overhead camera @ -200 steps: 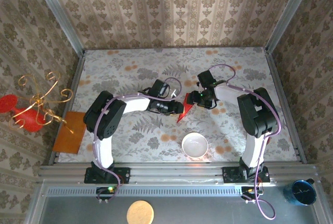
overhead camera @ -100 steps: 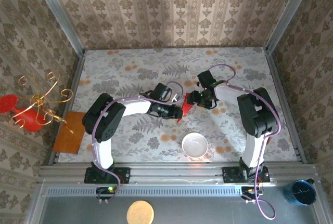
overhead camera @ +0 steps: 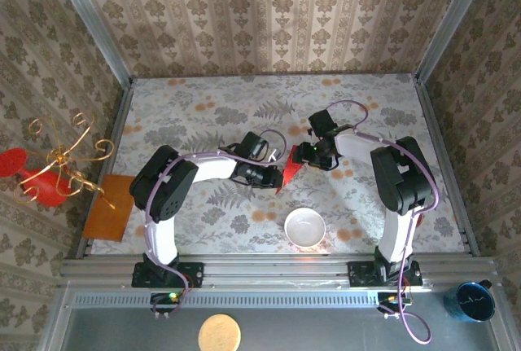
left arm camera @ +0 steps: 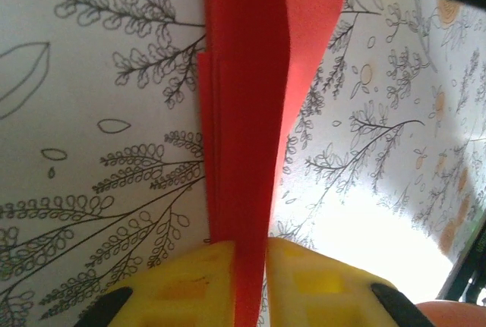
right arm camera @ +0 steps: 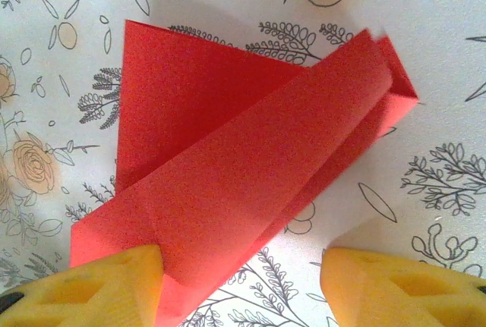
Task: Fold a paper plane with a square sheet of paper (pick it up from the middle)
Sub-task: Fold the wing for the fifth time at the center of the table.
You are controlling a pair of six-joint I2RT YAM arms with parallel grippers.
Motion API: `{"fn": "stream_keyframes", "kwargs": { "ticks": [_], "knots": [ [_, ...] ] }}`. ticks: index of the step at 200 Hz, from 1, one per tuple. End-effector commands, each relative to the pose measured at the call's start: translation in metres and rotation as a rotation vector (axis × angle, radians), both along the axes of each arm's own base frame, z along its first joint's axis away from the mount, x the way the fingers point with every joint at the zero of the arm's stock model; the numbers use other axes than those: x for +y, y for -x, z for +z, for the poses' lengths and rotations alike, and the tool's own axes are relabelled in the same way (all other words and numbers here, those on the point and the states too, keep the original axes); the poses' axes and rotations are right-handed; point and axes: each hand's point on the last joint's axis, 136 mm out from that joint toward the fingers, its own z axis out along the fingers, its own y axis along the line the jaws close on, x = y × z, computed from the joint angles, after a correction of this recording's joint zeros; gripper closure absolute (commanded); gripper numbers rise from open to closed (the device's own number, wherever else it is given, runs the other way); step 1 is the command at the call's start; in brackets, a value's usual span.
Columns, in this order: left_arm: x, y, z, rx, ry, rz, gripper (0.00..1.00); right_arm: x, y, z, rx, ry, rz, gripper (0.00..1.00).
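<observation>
now matte red paper [right arm camera: 250, 168], sharply creased tapered layers; left hand [left arm camera: 249, 274] pinches it, right hand [right arm camera: 241, 285] wide.

My left gripper [overhead camera: 275, 177] has pushed in closer along the folded bright red paper sheet [overhead camera: 287, 173]. From above, less red shows than a second ago.

White bowl [overhead camera: 304, 226] on floral table [overhead camera: 203, 115]; orange board [overhead camera: 110, 207] (at left edge); red ornament [overhead camera: 41, 188].

Place: robot lab test cell
Walls: wallpaper panels [overhead camera: 269, 17] left, far, right
Near edge: aluminium rail [overhead camera: 269, 269]
Table [overhead camera: 203, 103]: floral-print top
</observation>
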Motion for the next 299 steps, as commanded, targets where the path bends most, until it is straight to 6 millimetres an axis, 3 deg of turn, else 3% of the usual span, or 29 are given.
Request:
{"fn": "stream_keyframes", "kwargs": {
  "ticks": [1, 91, 118, 146, 161, 194, 247, 299],
  "knots": [
    [0.009, 0.008, -0.020, 0.037, -0.045, 0.002, 0.84, -0.018, 0.021, -0.059, 0.113, 0.117, -0.017, 0.37],
    [0.009, 0.007, -0.021, 0.088, -0.006, 0.027, 0.87, -0.016, 0.021, -0.054, 0.131, 0.090, -0.033, 0.38],
    [0.011, 0.007, -0.021, 0.099, -0.020, 0.030, 0.87, -0.010, 0.012, -0.024, 0.078, -0.002, -0.039, 0.38],
    [0.012, 0.007, -0.023, 0.105, -0.037, 0.030, 0.87, -0.008, 0.006, 0.023, -0.036, -0.094, -0.037, 0.36],
    [0.013, 0.006, -0.023, 0.109, -0.041, 0.032, 0.87, -0.006, 0.011, 0.041, -0.079, -0.135, -0.016, 0.37],
    [0.011, 0.006, -0.023, 0.109, -0.043, 0.032, 0.86, 0.022, 0.033, 0.063, -0.135, -0.244, 0.109, 0.51],
    [0.011, 0.005, -0.023, 0.110, -0.043, 0.029, 0.86, 0.049, 0.025, 0.060, -0.113, -0.318, 0.129, 0.72],
    [0.011, 0.005, -0.024, 0.115, -0.046, 0.033, 0.86, 0.065, 0.014, 0.046, -0.084, -0.307, 0.138, 0.78]
  ]
}}
